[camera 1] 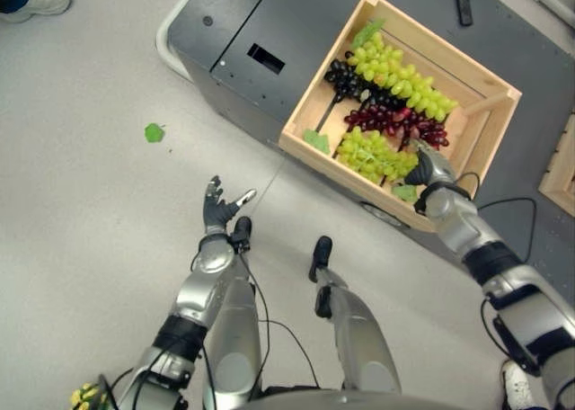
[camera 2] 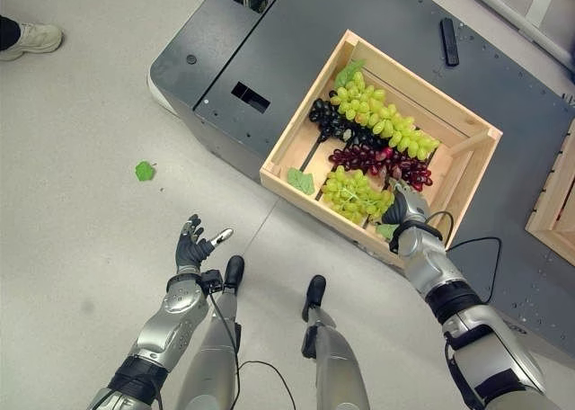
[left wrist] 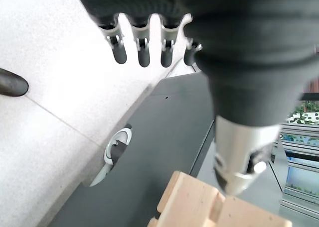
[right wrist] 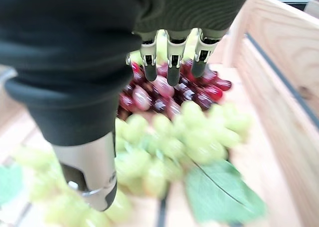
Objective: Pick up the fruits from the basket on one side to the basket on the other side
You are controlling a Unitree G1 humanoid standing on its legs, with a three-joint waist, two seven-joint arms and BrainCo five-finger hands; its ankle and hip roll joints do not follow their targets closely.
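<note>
Green, red and black grapes fill the wooden crate [camera 2: 467, 127] that sits on a dark grey platform [camera 2: 269, 50]: a long green bunch [camera 2: 382, 113] lies along the far side, a black bunch [camera 2: 328, 118] beside it, a red bunch [camera 2: 382, 164] across the middle and a second green bunch [camera 2: 355, 192] against the near wall. Over that near green bunch hangs the right hand [camera 2: 406, 205], its fingers [right wrist: 173, 62] straight and relaxed above the red grapes, pinching nothing, with a green leaf [right wrist: 219, 192] lying under it on the slats. Well apart, the left hand [camera 1: 218, 208] is held palm inward over the pale floor [camera 1: 81, 212] with fingers spread and empty. One loose leaf [camera 1: 154, 133] lies on the floor, and a person's shoe [camera 1: 36, 0] shows at the far corner.
</note>
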